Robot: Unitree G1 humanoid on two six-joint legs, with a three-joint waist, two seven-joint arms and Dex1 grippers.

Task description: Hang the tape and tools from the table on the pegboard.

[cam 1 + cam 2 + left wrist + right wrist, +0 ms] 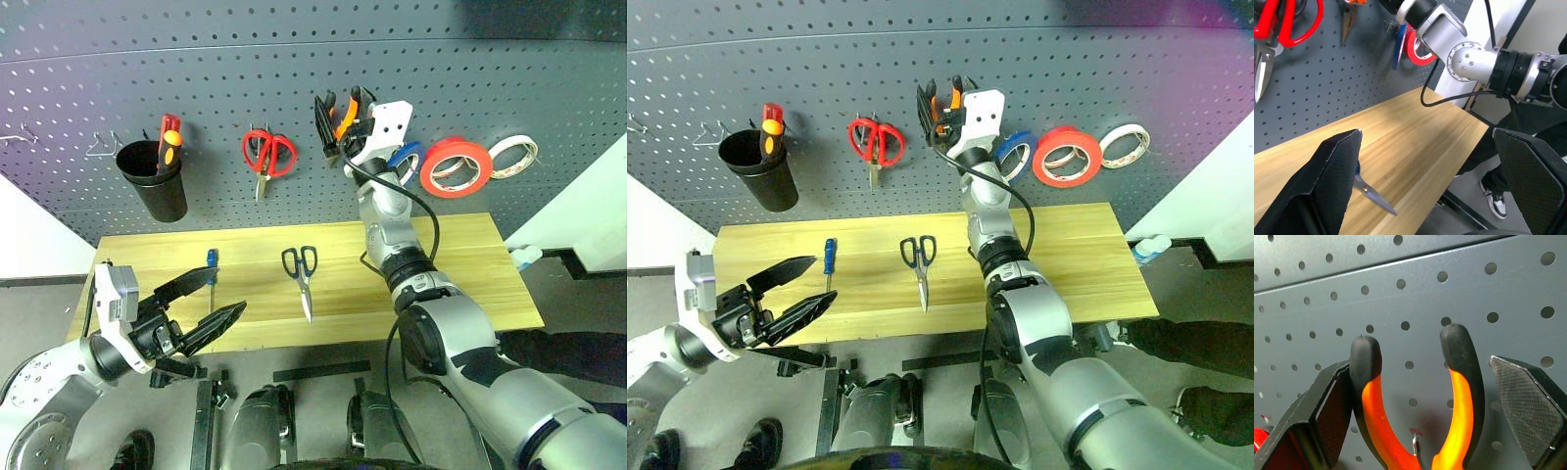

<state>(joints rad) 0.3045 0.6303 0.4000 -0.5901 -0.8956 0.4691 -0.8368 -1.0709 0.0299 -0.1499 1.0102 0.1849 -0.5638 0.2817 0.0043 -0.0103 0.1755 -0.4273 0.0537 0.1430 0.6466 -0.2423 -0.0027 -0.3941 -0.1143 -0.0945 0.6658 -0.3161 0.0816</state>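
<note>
Up at the pegboard (294,69), the right pincer (1425,401) stands apart around the orange-and-black-handled pliers (1415,396), which hang from a hook. Beside them hangs the thick orange-red tape (456,166). Low at the worktop (460,264) edge, the left pincer (208,311) gapes empty, near the blue-handled screwdriver (211,269) and dark-handled scissors (302,274).

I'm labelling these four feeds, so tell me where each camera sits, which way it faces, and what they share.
Left eye view: head, looking down over the table to the pegboard; both arms show.
Right eye view: same head, same scene, slightly shifted.
Left wrist view: along the open left hand across the table, past the scissors; the right arm shows.
Right wrist view: along the open right hand at the pegboard, its fingers either side of the hung pliers.
Shared: pegboard everywhere; table and orange-red tape in three.
</note>
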